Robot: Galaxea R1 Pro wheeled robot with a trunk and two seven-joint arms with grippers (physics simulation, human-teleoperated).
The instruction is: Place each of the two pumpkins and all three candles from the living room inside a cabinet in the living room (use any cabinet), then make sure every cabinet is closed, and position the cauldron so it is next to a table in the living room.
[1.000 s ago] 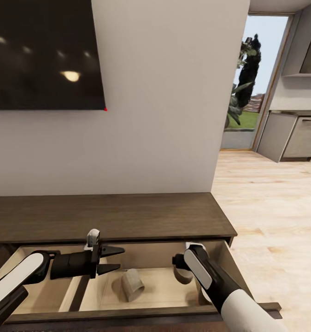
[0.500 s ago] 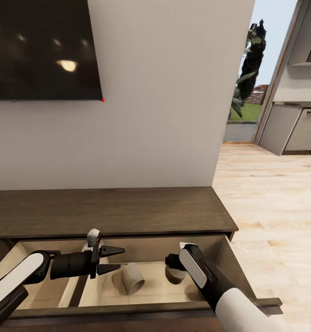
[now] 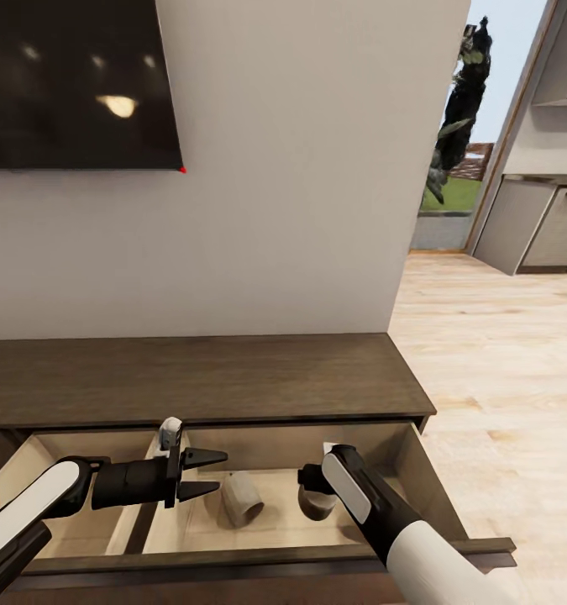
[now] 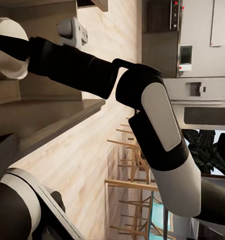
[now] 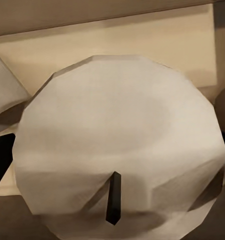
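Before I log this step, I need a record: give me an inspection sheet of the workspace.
Surface: long dark-brown wood cabinet, flat top bare, drawer pulled open.
Job's things: one stubby grey-beige candle lying tipped in the drawer; a second candle at the right gripper.
Clutter: nothing seen.
Grippers: left gripper open above the drawer; right gripper down in the drawer, jaws hidden.
Cables: nothing seen.
Surroundings: black wall screen, light wood floor, open doorway.
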